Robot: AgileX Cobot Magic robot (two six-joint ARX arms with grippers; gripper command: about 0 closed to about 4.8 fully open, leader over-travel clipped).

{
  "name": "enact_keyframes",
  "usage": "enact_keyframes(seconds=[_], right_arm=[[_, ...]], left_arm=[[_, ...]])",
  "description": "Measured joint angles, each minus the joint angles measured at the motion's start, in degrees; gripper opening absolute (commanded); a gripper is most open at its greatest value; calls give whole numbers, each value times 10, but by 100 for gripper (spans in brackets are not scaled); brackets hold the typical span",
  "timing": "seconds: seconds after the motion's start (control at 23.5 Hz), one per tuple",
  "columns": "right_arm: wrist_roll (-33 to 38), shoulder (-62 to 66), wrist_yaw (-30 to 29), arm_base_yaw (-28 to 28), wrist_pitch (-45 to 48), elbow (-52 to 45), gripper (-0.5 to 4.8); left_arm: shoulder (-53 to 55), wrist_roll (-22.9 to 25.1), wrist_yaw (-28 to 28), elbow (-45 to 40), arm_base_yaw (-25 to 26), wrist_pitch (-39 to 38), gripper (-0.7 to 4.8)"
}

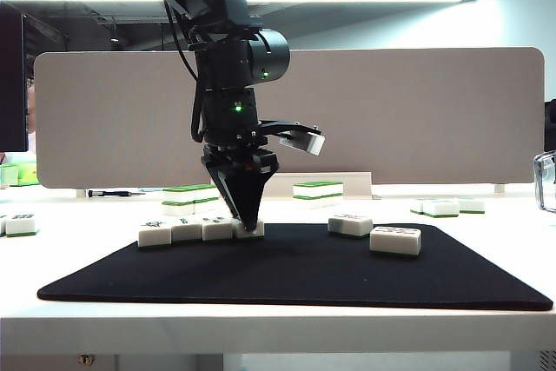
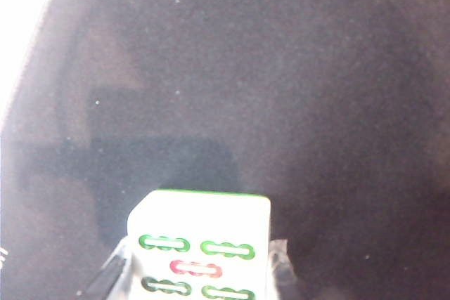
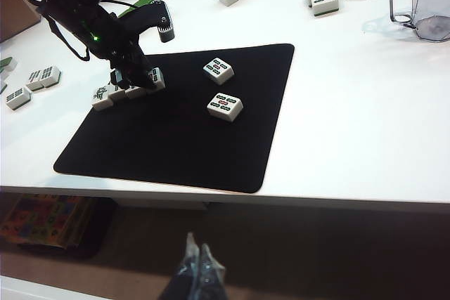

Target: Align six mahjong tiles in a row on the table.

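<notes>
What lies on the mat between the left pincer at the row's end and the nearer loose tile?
Only bare black mat lies between the left pincer and the nearer loose tile, per the exterior view.

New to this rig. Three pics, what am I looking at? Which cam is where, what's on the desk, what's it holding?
It is a two-armed robot. The exterior view faces the table from the front. The left gripper is down on the black mat, its fingers closed on a mahjong tile at the end of a row of four; its wrist camera sees that tile close up. Two loose tiles lie further along the mat. The right wrist camera looks down from above table height; the right gripper is shut and empty.
</notes>
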Motion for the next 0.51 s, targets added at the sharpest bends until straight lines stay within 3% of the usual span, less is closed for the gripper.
enact_keyframes(seconds=[0.09, 0.17, 0.21, 0.38, 0.51], right_arm=[[0, 0, 0, 0, 0, 0, -1], [0, 0, 0, 0, 0, 0, -1], [0, 0, 0, 0, 0, 0, -1], [0, 0, 0, 0, 0, 0, -1], [0, 0, 0, 0, 0, 0, -1]], left_arm=[[0, 10, -19, 0, -1, 0, 164], [0, 13, -19, 0, -1, 1, 292], [2, 9, -21, 0, -4, 2, 317], [1, -12, 3, 2, -22, 6, 321], [0, -62, 12, 28, -51, 42, 321]])
